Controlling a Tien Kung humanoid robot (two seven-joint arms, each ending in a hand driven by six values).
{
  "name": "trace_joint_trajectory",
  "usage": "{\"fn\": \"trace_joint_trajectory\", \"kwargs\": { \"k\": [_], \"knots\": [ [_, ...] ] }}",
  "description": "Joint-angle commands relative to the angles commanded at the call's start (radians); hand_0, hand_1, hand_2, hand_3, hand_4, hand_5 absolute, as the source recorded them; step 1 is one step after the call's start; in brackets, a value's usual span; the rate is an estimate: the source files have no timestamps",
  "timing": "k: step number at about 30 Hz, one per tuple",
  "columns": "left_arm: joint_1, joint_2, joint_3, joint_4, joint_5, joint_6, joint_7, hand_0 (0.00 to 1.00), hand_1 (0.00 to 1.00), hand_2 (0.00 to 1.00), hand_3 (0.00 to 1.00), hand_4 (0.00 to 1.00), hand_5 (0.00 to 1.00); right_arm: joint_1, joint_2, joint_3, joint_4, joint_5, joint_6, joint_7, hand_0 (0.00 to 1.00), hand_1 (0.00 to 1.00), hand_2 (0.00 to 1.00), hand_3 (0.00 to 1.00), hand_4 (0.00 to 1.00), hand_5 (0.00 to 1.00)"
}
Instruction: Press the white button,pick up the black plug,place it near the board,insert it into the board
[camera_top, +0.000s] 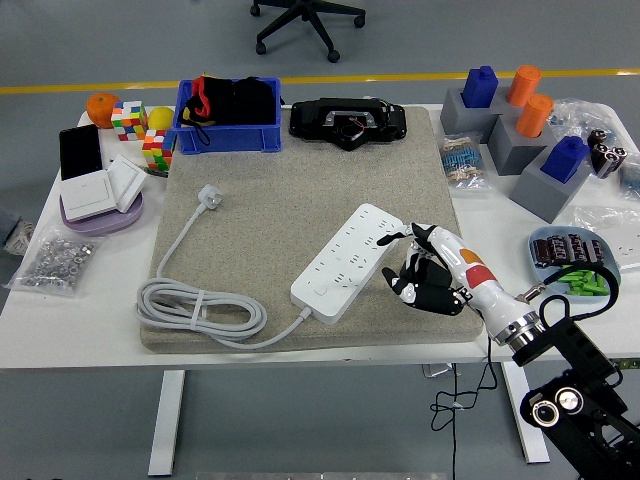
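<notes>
near edge, right: right hand (428, 268), 1 in view, white w/ black fingers, arm comes in from lower-right corner; index finger stretched out to the strip's right end, other fingers curled under, nothing held
cable: 1 grey-white cable (196, 308), coiled at mat's near-left, runs up the left side to 1 white plug (209, 195) lying flat mid-left on the mat
mat: 1 beige mat (300, 170) covering centre of the white table (250, 352)
power strip: 1 white power strip (353, 260), mat centre-right; long axis diagonal, near-left to far-right; cable end points near-left, far end points past the hand; fingertip at or on that far-right end, contact hard to tell
right side, mid: 1 blue tray (545, 258) w/ green bits and dark parts, count unclear
left side: 1 bag of small metal parts (52, 262); 1 purple plate (100, 217) w/ 2 white switch boxes on it; 1 dark phone (80, 150)
far left: 2 colour cubes (130, 120), 1 orange ball (101, 106)
far centre: 1 blue bin (229, 135) w/ black and red stuff inside, black plug not made out; 1 black device (348, 122) just right of it
far right: 3 grey blocks (500, 140) holding 2 blue and 2 orange pegs
beyond table: 1 office chair base (308, 18) on the floor
</notes>
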Motion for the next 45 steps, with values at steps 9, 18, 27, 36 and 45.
{"fn": "trace_joint_trajectory", "kwargs": {
  "k": [9,18,27,36,45],
  "knots": [
    [0.001,0.003,0.006,0.000,0.000,-0.002,0.000,0.685,0.676,0.657,0.683,0.562,0.197,0.073,0.002,-0.101,-0.046,-0.022,-0.011,0.005,0.002,0.002,0.050,0.580,0.414,0.002],
    [0.005,0.004,0.009,0.000,0.005,-0.005,0.001,0.685,0.676,0.657,0.684,0.561,0.197,0.148,0.004,-0.196,-0.115,-0.147,0.034,-0.104,0.002,0.002,0.047,0.618,0.381,0.002],
    [0.006,0.003,0.018,0.000,-0.004,-0.005,0.000,0.685,0.676,0.657,0.684,0.561,0.196,0.214,0.011,-0.268,-0.199,-0.234,-0.004,-0.185,0.002,0.002,0.049,0.625,0.384,0.002],
    [0.015,0.001,0.014,0.000,-0.006,-0.003,0.002,0.685,0.676,0.658,0.684,0.561,0.197,0.240,0.024,-0.303,-0.212,-0.224,-0.005,-0.202,0.002,0.002,0.049,0.626,0.385,0.002],
    [0.015,-0.002,0.023,0.000,-0.017,-0.003,0.000,0.685,0.676,0.657,0.684,0.562,0.197,0.278,0.048,-0.334,-0.217,-0.211,0.002,-0.213,0.002,0.002,0.049,0.619,0.377,0.002]
  ]
}}
